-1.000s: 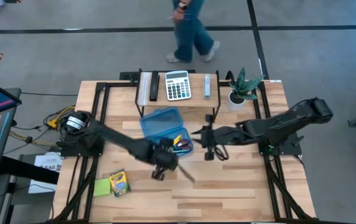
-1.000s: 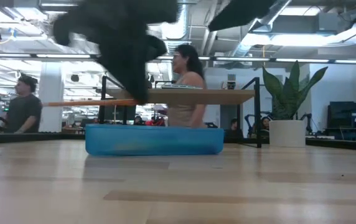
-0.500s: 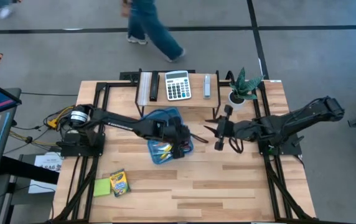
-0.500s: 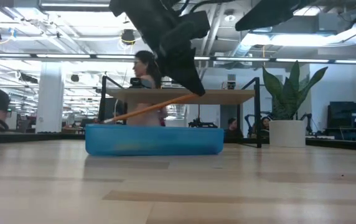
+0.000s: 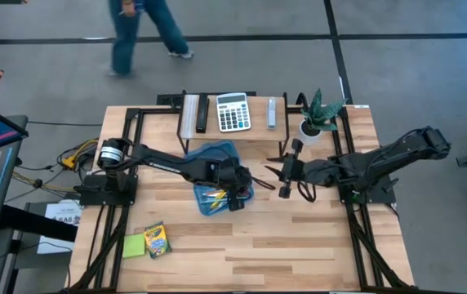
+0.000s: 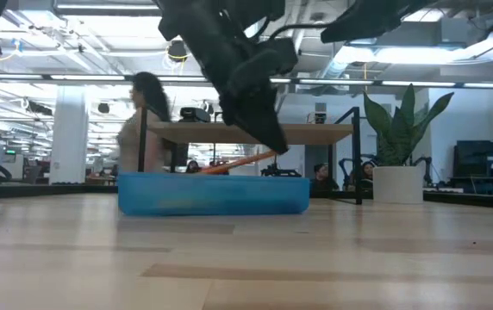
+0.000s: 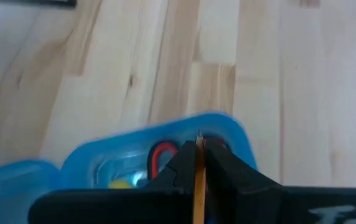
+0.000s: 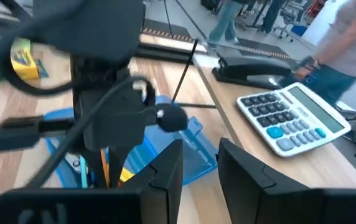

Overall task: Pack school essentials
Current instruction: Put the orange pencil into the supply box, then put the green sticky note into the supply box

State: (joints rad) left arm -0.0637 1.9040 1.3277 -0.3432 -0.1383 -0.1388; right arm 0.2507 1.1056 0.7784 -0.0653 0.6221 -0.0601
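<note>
Over the translucent blue plastic case (image 5: pixel 221 181) mid-surface, the left pincer (image 7: pixel 198 163) is clamped on a slanted orange wooden pencil (image 6: pixel 238 161) whose tip could catch the rim and skitter out (right pincer (image 5: pixel 283 173) waits nearby, half-spread, empty).

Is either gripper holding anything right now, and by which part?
Left gripper pinches an orange pencil near one end, over the blue case. Right gripper holds nothing.
</note>
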